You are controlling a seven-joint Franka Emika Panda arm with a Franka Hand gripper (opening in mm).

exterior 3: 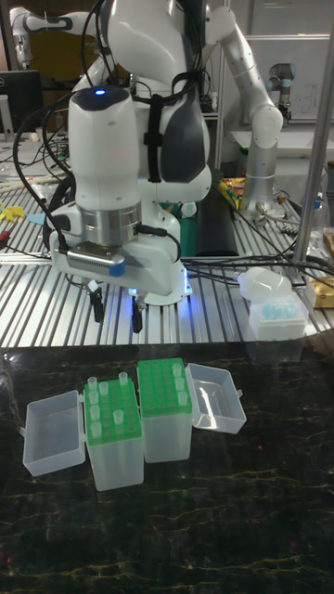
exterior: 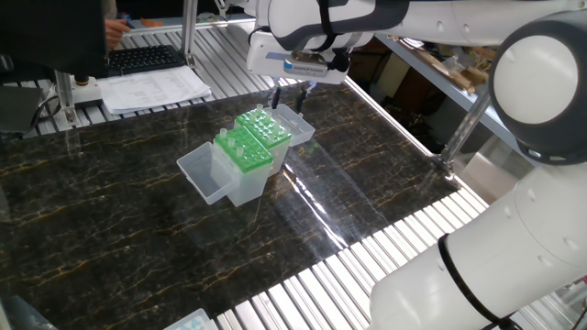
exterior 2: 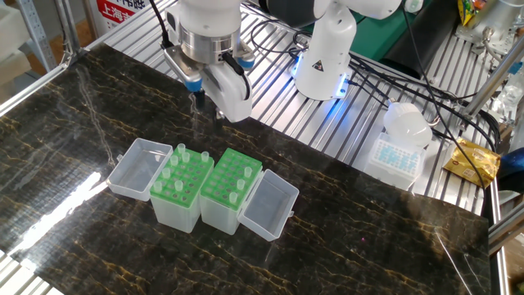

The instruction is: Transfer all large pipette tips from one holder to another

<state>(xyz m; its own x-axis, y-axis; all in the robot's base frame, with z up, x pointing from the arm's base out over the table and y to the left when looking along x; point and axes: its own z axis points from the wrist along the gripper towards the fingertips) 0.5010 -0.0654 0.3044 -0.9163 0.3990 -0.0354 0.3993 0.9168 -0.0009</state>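
Observation:
Two clear holders with green rack plates stand side by side, lids open. The left holder point(exterior 2: 176, 205) point(exterior 3: 113, 464) carries several large pipette tips point(exterior 2: 199, 155) point(exterior 3: 119, 380) standing upright in its holes. The right holder point(exterior 2: 223, 211) point(exterior 3: 165, 436) has three tips point(exterior 2: 241, 186) along its right side. In one fixed view the pair shows as the near holder point(exterior: 240, 179) and the far holder point(exterior: 268, 130). My gripper point(exterior 2: 208, 106) point(exterior 3: 116, 314) point(exterior: 288, 95) hangs above the back edge of the left holder, open, with nothing between its fingers.
The open lids point(exterior 2: 137, 168) point(exterior 2: 268, 206) jut out on both sides of the holders. A white tip box with a blue insert point(exterior 2: 399, 153) point(exterior 3: 276, 320) sits on the slatted bench behind. A second robot's base point(exterior 2: 323, 53) stands nearby. A keyboard point(exterior: 145, 57) and papers point(exterior: 156, 87) lie at the far end.

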